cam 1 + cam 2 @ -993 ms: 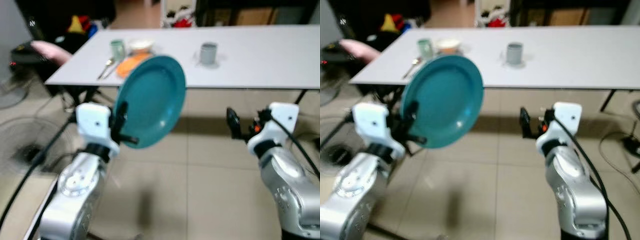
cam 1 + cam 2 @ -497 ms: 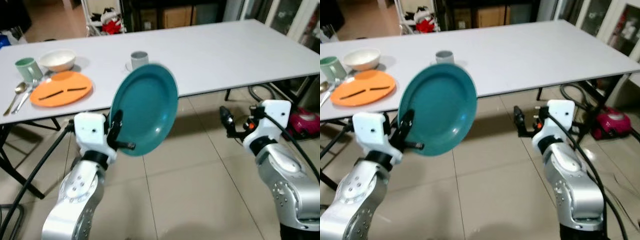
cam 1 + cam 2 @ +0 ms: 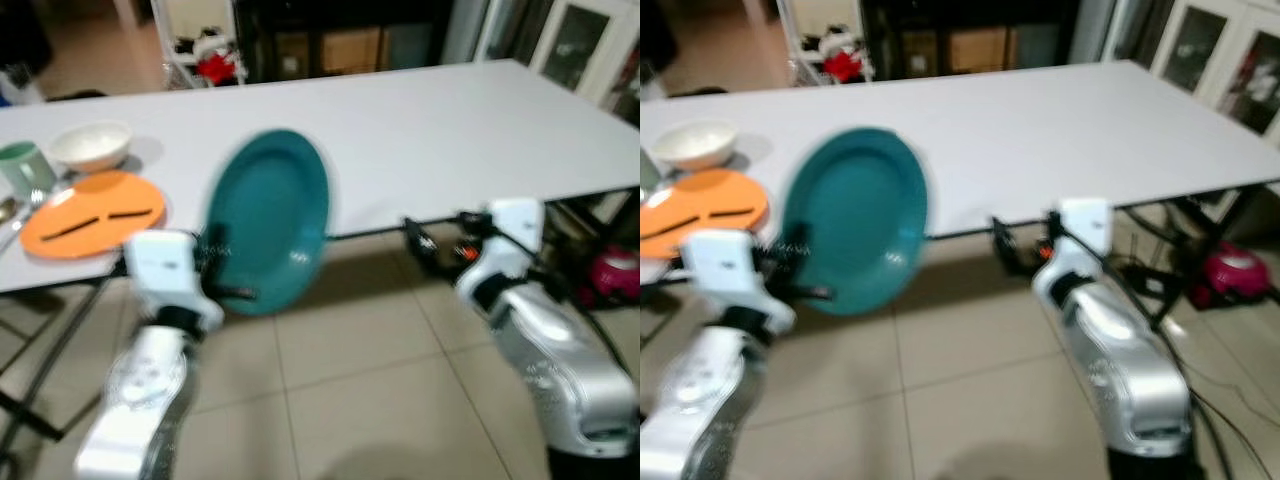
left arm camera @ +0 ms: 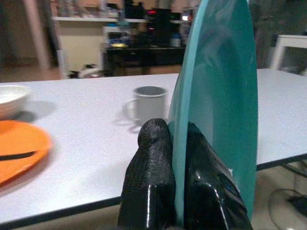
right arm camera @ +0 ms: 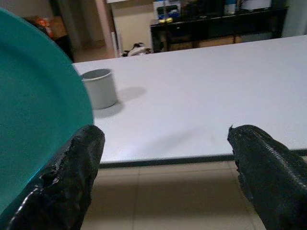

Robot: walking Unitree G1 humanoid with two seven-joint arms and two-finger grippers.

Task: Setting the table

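A teal plate (image 3: 268, 220) stands on edge in front of the white table (image 3: 450, 130), with my left gripper (image 3: 215, 272) shut on its lower rim. In the left wrist view both fingers (image 4: 148, 177) pinch the plate (image 4: 220, 96), and a grey mug (image 4: 146, 103) stands on the table behind it. My right gripper (image 3: 420, 245) is open and holds nothing, level with the table's near edge. Its wrist view shows the two fingers (image 5: 67, 182) wide apart, the plate's rim beside one, and the grey mug (image 5: 99, 87) further off.
An orange plate (image 3: 90, 212) with two dark sticks on it, a white bowl (image 3: 92, 145) and a green mug (image 3: 22, 168) sit at the table's left end. A pink appliance (image 3: 610, 270) and cables lie on the tiled floor under the right end. Dark shelves stand behind.
The camera has swung and come closer to the table, so the whole scene has shifted. The plate stays in my left gripper. My right gripper now reaches nearer the table edge.
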